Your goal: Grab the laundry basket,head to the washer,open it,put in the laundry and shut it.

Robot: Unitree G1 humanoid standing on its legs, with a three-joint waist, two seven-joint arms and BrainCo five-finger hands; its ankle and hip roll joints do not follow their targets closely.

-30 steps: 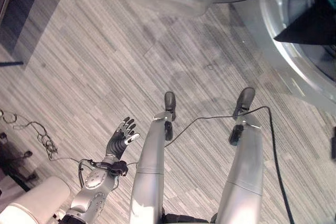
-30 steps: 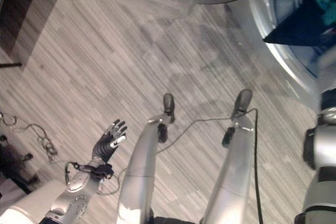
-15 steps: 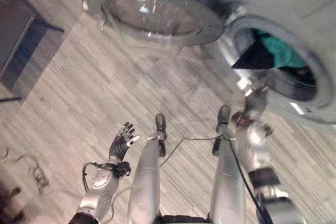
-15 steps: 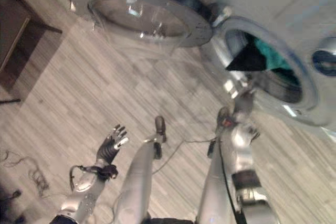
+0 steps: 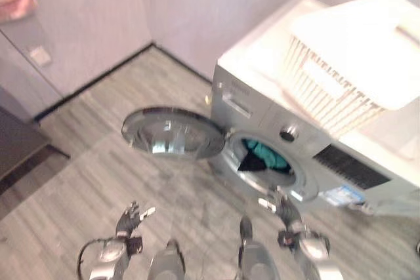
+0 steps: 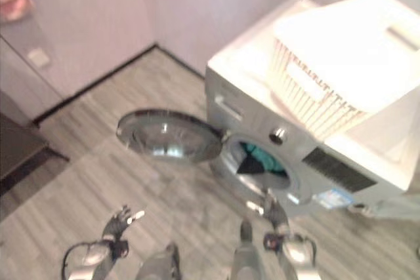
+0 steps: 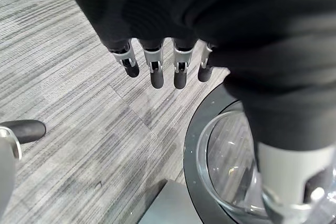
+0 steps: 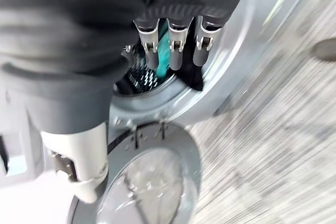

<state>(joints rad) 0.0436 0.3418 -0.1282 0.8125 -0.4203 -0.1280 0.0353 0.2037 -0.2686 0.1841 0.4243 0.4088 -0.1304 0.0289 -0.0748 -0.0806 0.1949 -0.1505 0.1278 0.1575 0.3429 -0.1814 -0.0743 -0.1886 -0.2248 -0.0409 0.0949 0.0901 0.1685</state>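
While the head camera has tilted up since half a second ago, so that the whole washer [image 5: 308, 155] and the wall behind it now show instead of mostly floor, the things themselves sit as they did. Its round glass door [image 5: 172, 133] hangs swung wide open to the left of the drum opening, over the grey plank floor [image 5: 79, 181]. Inside the drum lie the teal and dark laundry [image 5: 262, 160], bunched at the mouth of the opening. On top of the washer sits the white slatted laundry basket [image 5: 344, 70], apart from both hands. The left hand [image 5: 129, 216] is held low over the floor as before, fingers [image 7: 156, 72] straight and relaxed, holding nothing; its wrist view looks past them to the door's rim. The right hand [image 5: 284, 208] is raised just below the drum opening, fingers [image 8: 176, 51] straight and released, pointing toward the laundry without gripping it.
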